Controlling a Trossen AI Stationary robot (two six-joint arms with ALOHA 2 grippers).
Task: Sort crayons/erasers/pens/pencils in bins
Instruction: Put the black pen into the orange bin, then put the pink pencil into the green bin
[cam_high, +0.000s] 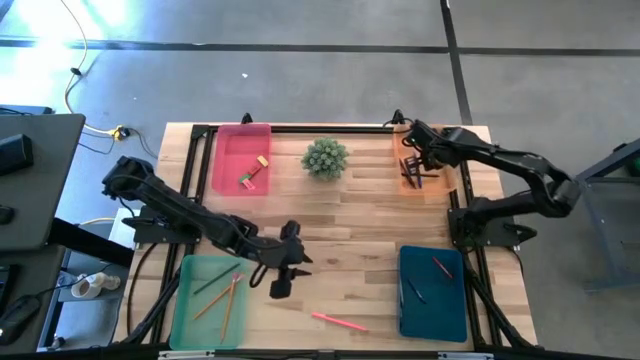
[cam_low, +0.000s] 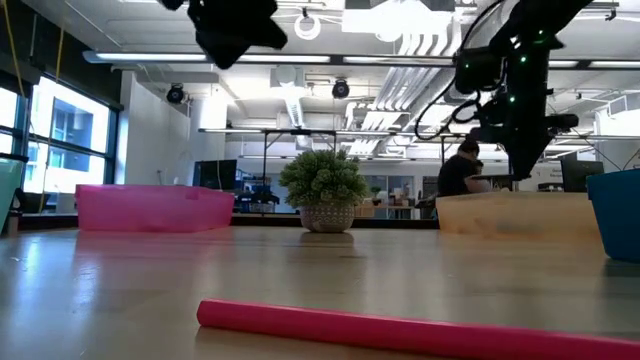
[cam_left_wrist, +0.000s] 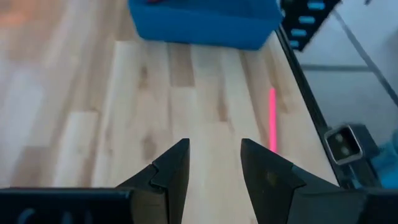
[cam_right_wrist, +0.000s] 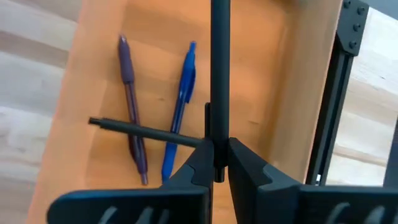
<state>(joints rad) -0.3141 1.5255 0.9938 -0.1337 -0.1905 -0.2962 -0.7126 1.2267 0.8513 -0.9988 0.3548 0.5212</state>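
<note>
My right gripper (cam_right_wrist: 217, 152) hangs over the orange bin (cam_high: 440, 180) at the far right, shut on a black pen (cam_right_wrist: 219, 62). In that bin lie a purple pen (cam_right_wrist: 130, 106), a blue pen (cam_right_wrist: 180, 106) and a thin black pen (cam_right_wrist: 143, 132) that rests across both. My left gripper (cam_left_wrist: 214, 146) stands open above bare table next to the green bin (cam_high: 185, 305). A pink pencil (cam_high: 338, 321) lies flat near the front edge, to the gripper's right and nearer the front edge. My right gripper pinches the black pen between its two fingers near one end (cam_right_wrist: 219, 134). The fingers slant steeply down from above, and the pen is held crosswise to them, about level, over the bin floor. Whether its far end touches the bin I cannot tell.
The green bin holds pencils (cam_high: 222, 295). The pink bin (cam_high: 228, 140) at the far left holds erasers (cam_high: 255, 170). The blue bin (cam_high: 452, 310) at the near right holds crayons (cam_high: 442, 266). A small potted plant (cam_high: 325, 158) stands at the far middle. Black frame rails (cam_high: 465, 250) edge the table.
</note>
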